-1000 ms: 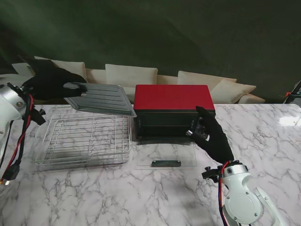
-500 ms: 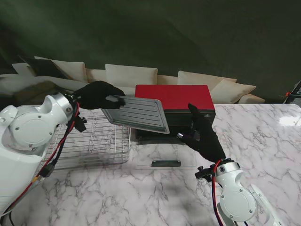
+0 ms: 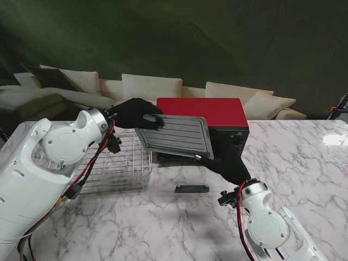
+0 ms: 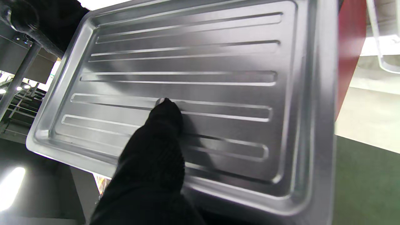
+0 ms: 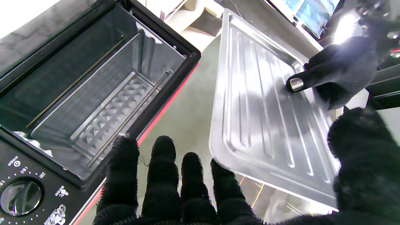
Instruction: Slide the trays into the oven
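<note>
A ribbed metal tray [image 3: 176, 136] hangs tilted in the air in front of the red oven [image 3: 201, 111]. My left hand [image 3: 136, 112] is shut on its left edge, thumb [image 4: 162, 125] pressed on the ribbed face [image 4: 200, 72]. The right hand [image 3: 225, 166] is open under the tray's near right corner; its spread fingers [image 5: 175, 184] reach the tray's edge [image 5: 265, 118], and I cannot tell if they touch. The oven cavity [image 5: 93, 87] is open and holds no tray. A wire rack tray [image 3: 119, 160] lies on the table to the left.
The oven's glass door [image 3: 190, 182] lies folded down flat on the marble table [image 3: 136, 228] in front of the oven. A control knob [image 5: 20, 197] sits on the oven's right panel. Cushions [image 3: 152, 87] line the far side.
My left hand has carried the tray rightward from above the wire rack to the oven's front. The right hand has moved left from the oven's right panel toward the tray's near corner.
</note>
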Tool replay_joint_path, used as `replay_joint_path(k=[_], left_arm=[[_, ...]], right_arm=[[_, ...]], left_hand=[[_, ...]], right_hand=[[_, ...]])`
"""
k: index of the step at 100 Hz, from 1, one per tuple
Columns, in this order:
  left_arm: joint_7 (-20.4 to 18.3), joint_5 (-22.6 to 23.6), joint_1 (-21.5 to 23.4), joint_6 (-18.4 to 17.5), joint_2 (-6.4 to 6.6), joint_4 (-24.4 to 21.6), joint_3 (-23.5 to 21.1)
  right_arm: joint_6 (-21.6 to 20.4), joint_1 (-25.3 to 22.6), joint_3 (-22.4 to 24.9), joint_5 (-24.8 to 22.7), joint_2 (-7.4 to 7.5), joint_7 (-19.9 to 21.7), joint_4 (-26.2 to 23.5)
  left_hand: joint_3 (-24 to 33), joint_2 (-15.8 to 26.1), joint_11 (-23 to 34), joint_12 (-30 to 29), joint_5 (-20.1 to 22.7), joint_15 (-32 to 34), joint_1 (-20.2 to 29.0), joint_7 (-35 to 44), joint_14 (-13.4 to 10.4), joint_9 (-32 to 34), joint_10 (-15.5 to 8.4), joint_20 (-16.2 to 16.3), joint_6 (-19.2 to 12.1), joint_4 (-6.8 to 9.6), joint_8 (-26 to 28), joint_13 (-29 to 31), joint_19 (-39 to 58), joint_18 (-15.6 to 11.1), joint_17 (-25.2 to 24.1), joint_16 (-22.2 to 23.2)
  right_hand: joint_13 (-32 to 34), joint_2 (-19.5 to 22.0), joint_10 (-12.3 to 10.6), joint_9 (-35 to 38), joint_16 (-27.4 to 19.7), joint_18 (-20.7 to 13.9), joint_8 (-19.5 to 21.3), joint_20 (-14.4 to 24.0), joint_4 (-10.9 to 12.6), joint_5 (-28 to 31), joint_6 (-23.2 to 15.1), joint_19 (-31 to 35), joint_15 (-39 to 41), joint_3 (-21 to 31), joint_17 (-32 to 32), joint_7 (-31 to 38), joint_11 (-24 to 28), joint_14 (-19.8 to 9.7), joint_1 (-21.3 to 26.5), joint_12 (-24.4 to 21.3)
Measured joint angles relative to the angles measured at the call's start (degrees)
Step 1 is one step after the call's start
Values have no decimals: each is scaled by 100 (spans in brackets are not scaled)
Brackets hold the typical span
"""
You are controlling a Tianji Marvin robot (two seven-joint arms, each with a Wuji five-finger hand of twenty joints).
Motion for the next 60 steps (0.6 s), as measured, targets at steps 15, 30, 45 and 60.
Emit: replay_joint_path(k=[15,30,45,60], left_arm=[[21,-4,-46,30,-15,53,85],[48,-51,-69,63,-24,71,150],[76,-105,-118,108,-35,119,251],[77,-141,-187,152,-39,166,352]], right_arm=[[0,18,-34,76,9,67,10],[-6,53,-95,199,22,143,18],[-2,107,-171,368,19,149,55],[30,153,-218,389,14,142,108]], left_hand=[[4,0,0,0,0,0,0,0,1,1,4,0,7,0,0,0,0,2,0,0],[38,0,0,0,0,0,0,0,2,1,6,0,27,0,0,0,1,2,1,0],[50,0,0,-1,0,1,0,0,3,1,8,0,53,0,0,0,1,3,1,0],[70,0,-2,-44,1,1,0,0,7,1,15,0,92,0,2,0,2,5,1,0]], right_hand=[[500,-161,119,172,142,-84,-17,33,-1,1,75,309,367,79,499,381,407,66,182,144],[906,-212,239,391,206,-156,-18,153,-47,152,123,577,588,487,1155,770,664,126,445,274],[1099,-202,264,617,266,-165,-30,219,-68,232,125,786,756,951,1507,1034,872,163,487,357],[1338,43,309,923,410,-205,-30,224,-132,462,128,853,964,1136,1703,1371,1092,197,946,447]])
